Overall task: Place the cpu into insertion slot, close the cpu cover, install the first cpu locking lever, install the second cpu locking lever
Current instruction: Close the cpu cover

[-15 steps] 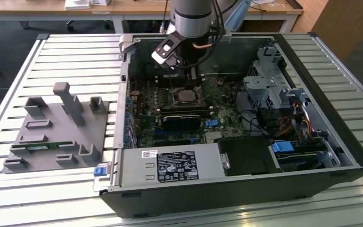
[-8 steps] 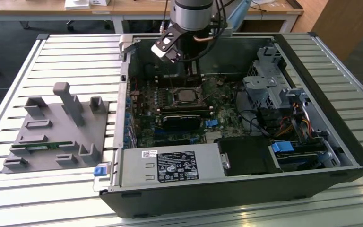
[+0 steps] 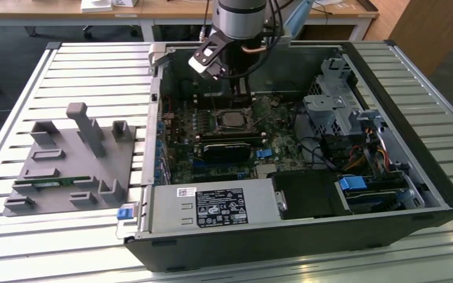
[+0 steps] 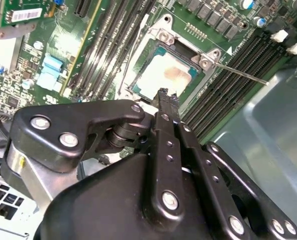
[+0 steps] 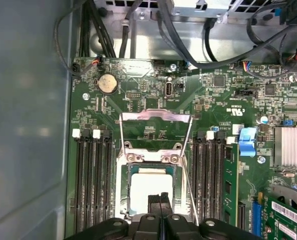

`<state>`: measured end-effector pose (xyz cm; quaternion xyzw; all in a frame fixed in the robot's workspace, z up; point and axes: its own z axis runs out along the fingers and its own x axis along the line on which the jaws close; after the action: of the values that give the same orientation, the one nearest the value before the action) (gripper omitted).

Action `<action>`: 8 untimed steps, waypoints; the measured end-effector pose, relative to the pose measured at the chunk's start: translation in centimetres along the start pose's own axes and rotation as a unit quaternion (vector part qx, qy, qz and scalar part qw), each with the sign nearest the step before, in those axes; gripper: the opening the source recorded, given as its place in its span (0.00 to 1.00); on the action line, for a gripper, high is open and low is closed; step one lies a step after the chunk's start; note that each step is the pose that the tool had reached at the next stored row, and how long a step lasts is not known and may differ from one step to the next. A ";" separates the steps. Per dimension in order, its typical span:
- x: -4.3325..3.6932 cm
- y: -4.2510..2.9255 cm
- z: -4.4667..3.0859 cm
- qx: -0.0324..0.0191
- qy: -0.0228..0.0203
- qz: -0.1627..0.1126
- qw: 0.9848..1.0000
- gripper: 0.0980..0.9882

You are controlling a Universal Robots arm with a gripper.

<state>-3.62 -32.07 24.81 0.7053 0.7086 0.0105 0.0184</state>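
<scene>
Gripper (image 4: 167,96) has its jaws pressed together with nothing between them. The tips are right over one edge of the cpu (image 4: 163,75) in both wrist views, can't tell if they actually touch it. The cpu sits flat in the insertion slot (image 5: 120,180). The cpu cover (image 5: 156,116) frame shows just past the slot, green board visible through its window. In the exterior view the cpu is at roughly 12 o'clock from the power supply box (image 3: 199,206) inside the open computer case (image 3: 289,244).
</scene>
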 end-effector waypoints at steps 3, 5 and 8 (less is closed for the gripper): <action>-0.22 0.00 0.01 0.000 0.000 0.000 1.000 0.01; -0.24 0.00 0.00 0.000 0.000 0.000 1.000 0.01; -0.25 0.00 -0.19 0.000 0.000 0.000 1.000 0.01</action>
<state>-3.62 -32.32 25.00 0.7054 0.7085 0.0105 0.0184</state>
